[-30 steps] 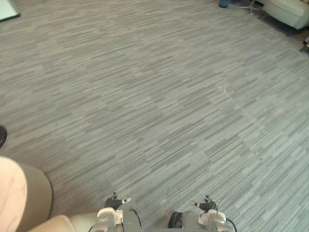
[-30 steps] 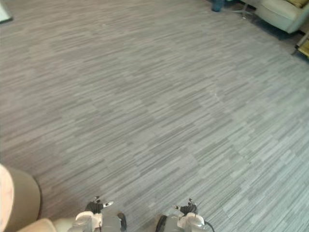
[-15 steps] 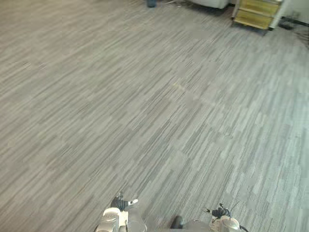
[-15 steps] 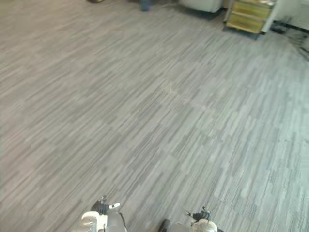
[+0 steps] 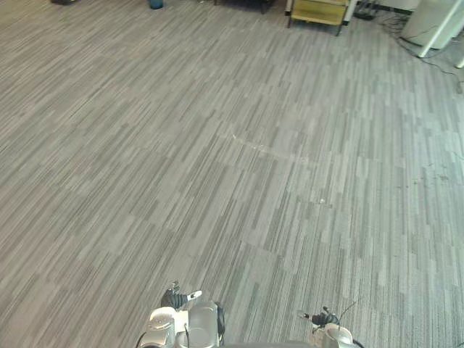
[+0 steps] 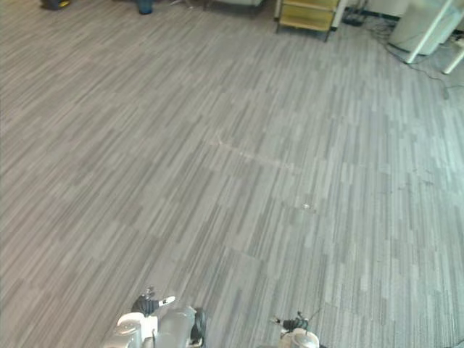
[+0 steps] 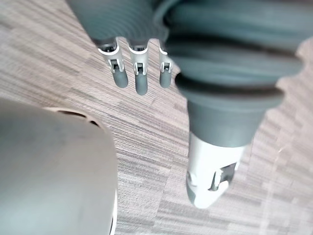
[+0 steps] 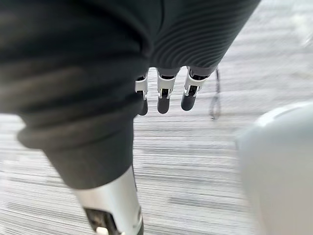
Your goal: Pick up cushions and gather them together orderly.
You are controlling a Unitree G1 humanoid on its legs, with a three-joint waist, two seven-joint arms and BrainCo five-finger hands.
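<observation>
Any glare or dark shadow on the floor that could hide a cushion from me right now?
Left eye view: carpet evenly lit, no glare, no deep shadow; a pale streak looks like a mark, not a reflection. Left wrist view: the open left hand hangs over well-lit carpet. Right wrist view: the same under the open right hand.

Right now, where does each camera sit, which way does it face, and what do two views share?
Left eye view: head, facing down and ahead over the grey carpet to a yellow cabinet; arms at the near edge.
Right eye view: beside it, sharing that carpet and cabinet.
Left wrist view: on the wrist, along the open left hand to the carpet.
Right wrist view: likewise, open right hand.
</observation>
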